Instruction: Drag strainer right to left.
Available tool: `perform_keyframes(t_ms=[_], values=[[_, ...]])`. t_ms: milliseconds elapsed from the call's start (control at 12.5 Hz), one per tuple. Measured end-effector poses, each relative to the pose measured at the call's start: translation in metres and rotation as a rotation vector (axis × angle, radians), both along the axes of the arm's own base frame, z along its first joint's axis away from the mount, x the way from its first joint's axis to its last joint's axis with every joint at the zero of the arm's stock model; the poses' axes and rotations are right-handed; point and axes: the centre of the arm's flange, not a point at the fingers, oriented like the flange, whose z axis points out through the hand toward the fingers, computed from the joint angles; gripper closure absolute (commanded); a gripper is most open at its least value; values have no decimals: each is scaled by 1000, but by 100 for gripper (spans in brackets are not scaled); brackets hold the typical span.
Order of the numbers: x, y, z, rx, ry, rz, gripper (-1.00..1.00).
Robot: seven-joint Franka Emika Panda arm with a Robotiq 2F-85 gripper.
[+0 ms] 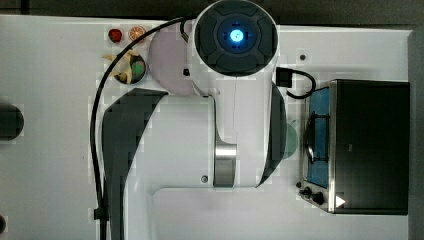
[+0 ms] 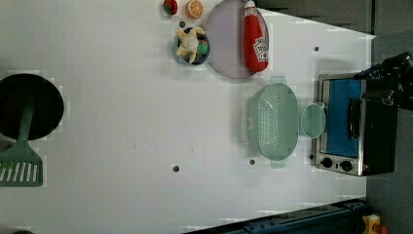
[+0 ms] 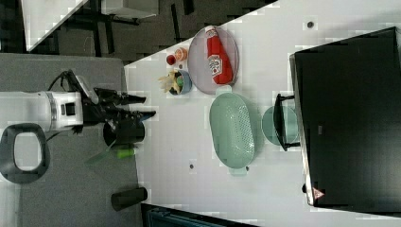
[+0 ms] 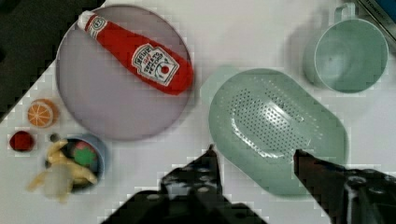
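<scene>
hovering high with gripper (image 4: 254, 161) fingers spread apart, gripping nothing. strainer (image 2: 272, 122) untouched on the white table (image 2: 122, 122), just beside the green cup (image 2: 312, 120) near the toaster oven (image 2: 355, 129), below the plate (image 2: 226, 41) in the left view. whole drag yet to begin.

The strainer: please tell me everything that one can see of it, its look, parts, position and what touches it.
The strainer is a pale sage-green oval basin, plastic by its look, with a dotted perforated bottom and a small tab at each end. It stands upright and empty on the white table, between the lilac-grey plate and the green cup; one tab lies close to the plate's rim. It does not touch the cup. In the wrist view the open pincer hangs above its rim without holding it.
</scene>
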Motion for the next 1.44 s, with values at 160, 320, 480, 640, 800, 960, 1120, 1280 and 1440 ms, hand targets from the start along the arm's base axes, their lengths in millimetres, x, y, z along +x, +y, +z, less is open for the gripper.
perform_keyframes(t_ms=[160, 320, 480, 640, 800, 960, 1120, 1280, 1440], values=[[-96, -14, 0, 11, 181, -23, -82], [-156, -37, 42, -27, 70, -47, -100], [-191, -54, 93, -21, -81, -89, -100], [-196, -59, 123, -32, -167, -96, -100], [-168, -53, 117, -35, -209, -81, -100], [-122, -44, 60, -17, -117, -89, -100], [-83, -32, -34, -34, 17, -107, -100], [-62, -17, -134, -48, 138, -163, -100], [-65, -9, -211, -71, 237, -221, -100]])
